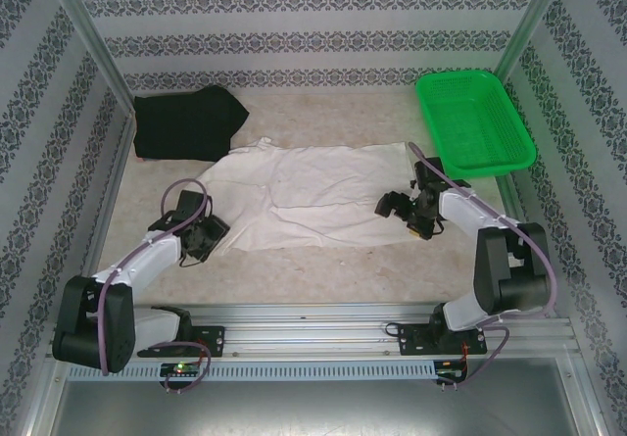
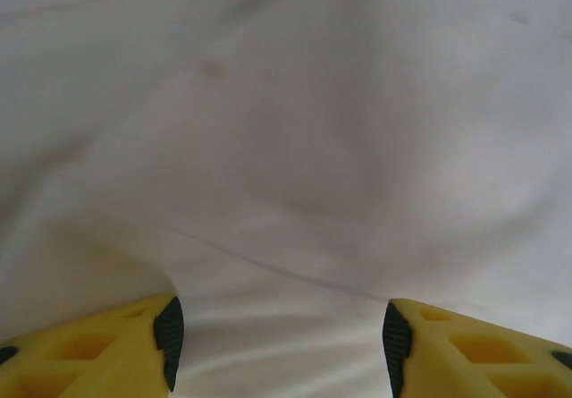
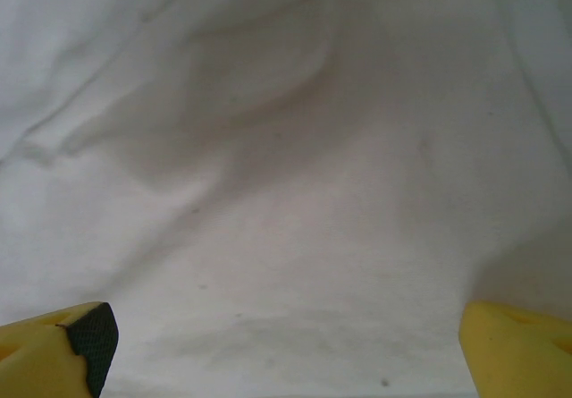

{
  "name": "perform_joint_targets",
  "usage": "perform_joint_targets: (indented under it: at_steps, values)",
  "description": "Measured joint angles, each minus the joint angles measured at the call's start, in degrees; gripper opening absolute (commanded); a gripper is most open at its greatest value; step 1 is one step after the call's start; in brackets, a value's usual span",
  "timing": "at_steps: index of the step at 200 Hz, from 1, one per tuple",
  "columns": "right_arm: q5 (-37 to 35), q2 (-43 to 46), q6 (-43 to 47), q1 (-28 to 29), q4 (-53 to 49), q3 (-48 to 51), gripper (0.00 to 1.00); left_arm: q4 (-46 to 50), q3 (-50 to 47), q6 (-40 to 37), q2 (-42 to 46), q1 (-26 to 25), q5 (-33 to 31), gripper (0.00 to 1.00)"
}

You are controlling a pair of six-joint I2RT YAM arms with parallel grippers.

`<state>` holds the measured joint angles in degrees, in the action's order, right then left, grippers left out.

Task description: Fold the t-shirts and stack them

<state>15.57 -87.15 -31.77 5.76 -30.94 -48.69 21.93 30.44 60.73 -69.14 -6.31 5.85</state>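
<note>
The cream t-shirt (image 1: 313, 186) lies spread and wrinkled across the middle of the table. The black t-shirt (image 1: 186, 122) sits bunched at the back left. My left gripper (image 1: 204, 236) is low at the cream shirt's left edge. In the left wrist view the left gripper (image 2: 279, 349) stands open just above the cream cloth (image 2: 295, 130), its yellow fingers (image 2: 107, 353) apart with nothing pinched. My right gripper (image 1: 398, 207) rests at the shirt's right edge. Seen from the right wrist, the right gripper (image 3: 286, 349) is wide open over the faintly stained cream cloth (image 3: 286, 148).
A green mesh basket (image 1: 457, 76) stands at the back right, close beyond the right arm. Patterned walls and metal posts enclose the table on three sides. Bare tabletop (image 1: 323, 265) runs between the cream shirt and the arm bases.
</note>
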Motion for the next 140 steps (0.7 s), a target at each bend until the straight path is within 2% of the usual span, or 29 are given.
perform_joint_targets:
  at_steps: [18,28,77,140]
  values:
    - [-3.04,-1.38,0.02,1.09,0.22,0.09,0.98,-0.09,-1.66,0.15,1.03,2.19,-1.57,0.6]
    - [-4.92,-2.36,0.09,1.81,0.13,0.09,0.9,-0.33,-1.81,0.13,1.42,3.32,-2.08,0.6]
    - [-10.64,-3.63,0.2,4.63,-1.42,-0.59,0.93,-0.61,-4.02,-1.01,4.15,8.13,-2.71,0.6]
    - [-12.07,-2.69,-2.75,7.28,-4.39,0.35,0.98,4.85,-7.19,-3.43,12.0,13.64,-2.95,0.62]
